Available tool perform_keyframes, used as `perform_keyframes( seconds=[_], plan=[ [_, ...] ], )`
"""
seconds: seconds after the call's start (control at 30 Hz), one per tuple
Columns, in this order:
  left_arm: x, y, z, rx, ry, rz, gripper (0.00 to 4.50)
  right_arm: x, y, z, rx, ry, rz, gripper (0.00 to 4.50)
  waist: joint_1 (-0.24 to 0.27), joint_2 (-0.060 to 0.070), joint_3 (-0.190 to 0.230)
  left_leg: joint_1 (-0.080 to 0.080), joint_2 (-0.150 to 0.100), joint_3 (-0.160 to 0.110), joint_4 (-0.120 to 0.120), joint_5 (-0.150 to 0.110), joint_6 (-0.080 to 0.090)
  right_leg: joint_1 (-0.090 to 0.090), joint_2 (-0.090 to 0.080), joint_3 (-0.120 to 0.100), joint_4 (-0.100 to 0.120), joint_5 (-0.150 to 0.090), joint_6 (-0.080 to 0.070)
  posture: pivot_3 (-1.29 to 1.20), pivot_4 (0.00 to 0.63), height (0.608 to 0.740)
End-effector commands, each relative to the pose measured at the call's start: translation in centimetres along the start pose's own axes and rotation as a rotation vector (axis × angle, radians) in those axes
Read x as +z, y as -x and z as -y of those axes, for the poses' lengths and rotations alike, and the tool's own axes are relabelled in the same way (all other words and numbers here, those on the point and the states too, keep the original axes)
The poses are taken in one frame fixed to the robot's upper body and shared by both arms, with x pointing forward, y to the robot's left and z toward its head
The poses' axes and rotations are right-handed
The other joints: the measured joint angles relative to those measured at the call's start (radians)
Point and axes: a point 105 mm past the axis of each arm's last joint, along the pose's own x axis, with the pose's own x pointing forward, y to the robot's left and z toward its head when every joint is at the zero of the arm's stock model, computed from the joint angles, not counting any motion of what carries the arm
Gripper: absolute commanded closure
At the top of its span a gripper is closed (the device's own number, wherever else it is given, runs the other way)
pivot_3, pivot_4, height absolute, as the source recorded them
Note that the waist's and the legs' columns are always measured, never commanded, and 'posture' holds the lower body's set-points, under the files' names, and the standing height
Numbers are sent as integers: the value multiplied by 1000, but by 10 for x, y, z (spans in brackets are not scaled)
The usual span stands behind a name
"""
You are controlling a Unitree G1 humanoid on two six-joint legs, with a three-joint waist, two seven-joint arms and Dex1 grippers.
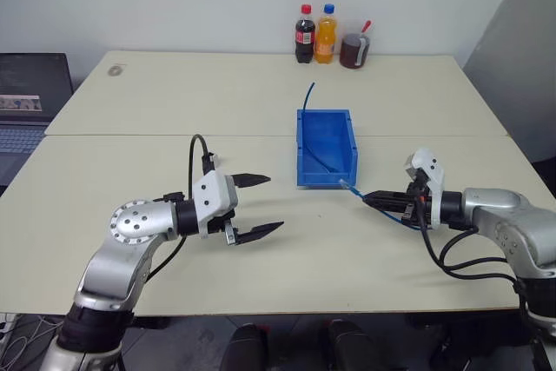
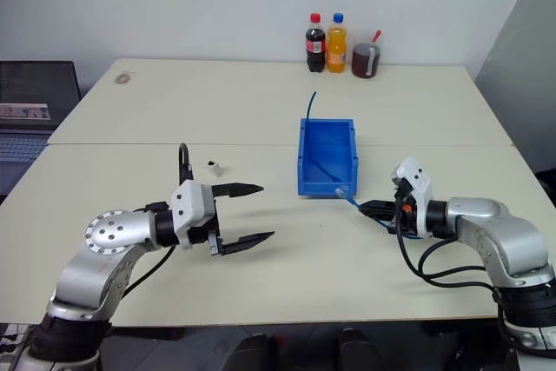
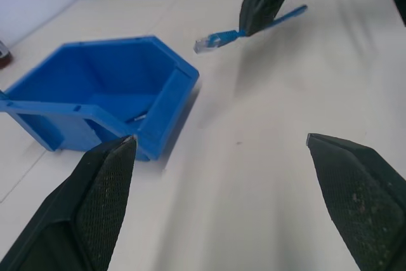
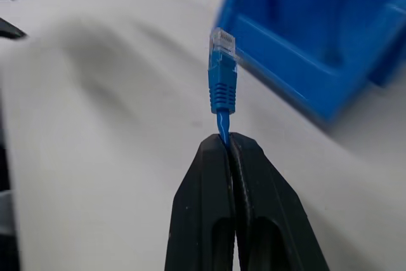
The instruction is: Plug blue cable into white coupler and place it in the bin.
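Blue cable: one blue cable (image 4: pixel 222 87), pinched just behind its clear plug by the right claw (image 1: pixel 375 199), the plug pointing toward the left claw; the rest trails back under the right claw.
White coupler: one white coupler (image 2: pixel 213 164), lying loose on the counter (image 1: pixel 261 275) beyond the left claw, apart from it.
Bin: one bin (image 1: pixel 326 147), blue, mid-counter, just beside the held plug.
Left claw: the left claw (image 1: pixel 261 205) stands wide, holding nothing.
Step in hand: likely laying the cable down on the counter; the coupler is best gripped by its sides, leaving the socket facing the plug, then aligned level before pushing.
Other things: two bottles (image 1: pixel 314 35), one cup (image 1: pixel 354 49) at the far edge.
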Motion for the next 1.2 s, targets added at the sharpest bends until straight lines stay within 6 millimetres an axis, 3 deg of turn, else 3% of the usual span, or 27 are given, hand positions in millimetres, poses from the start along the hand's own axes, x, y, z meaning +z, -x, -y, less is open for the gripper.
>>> perform_keyframes(
  seconds=[0.03, 0.2, 0.47, 0.6, 0.77, 1.03, 1.2],
  plan=[
    [14, 8, 8, 69, 9, 20, 0, 16, 3, -14, 158, -96, 5, 4490, 1, 0, 0, 0, 1, 0, 0, 0, 0, 0, 0, 0, 0, 0, 0, 0, 150, 740],
    [12, 21, 28, 143, 78, -7, 0, 23, -3, -29, 312, -234, -12, 4490, 1, -1, 0, 0, 0, -1, 0, 0, 0, 0, 0, 0, -1, 0, -1, 0, 150, 740],
    [2, 33, 45, 205, 74, -65, 0, -5, -34, -57, 560, -409, -213, 4490, 1, 0, 0, 0, 1, 1, 0, 0, 0, -1, 0, -1, 0, 0, -1, 0, 150, 740],
    [-2, 43, 47, 253, 72, -97, 0, -30, -56, -51, 582, -447, -307, 4490, 1, -1, 0, 0, 1, 1, 0, 0, 0, -1, 0, -1, -1, 0, -1, 0, 150, 740],
    [-1, 50, 67, 195, 16, -128, 0, -58, -80, -44, 622, -394, -414, 4490, -3, -1, 0, 0, 1, 3, -1, 0, 0, -2, 0, 0, -1, -1, -2, 0, 150, 740],
    [-13, 66, 91, 75, -48, -179, 0, -67, -114, -25, 605, -374, -443, 4490, -25, -4, -2, 5, 4, 3, -1, 0, 0, 0, 2, -1, 1, -2, -5, 0, 150, 740],
    [-19, 69, 93, 65, -53, -181, 0, -69, -121, -7, 532, -327, -421, 4490, -33, -4, -3, 23, 15, 6, -3, 0, 0, 11, 2, 0, 0, -6, -16, 0, 150, 740]
  ],
)
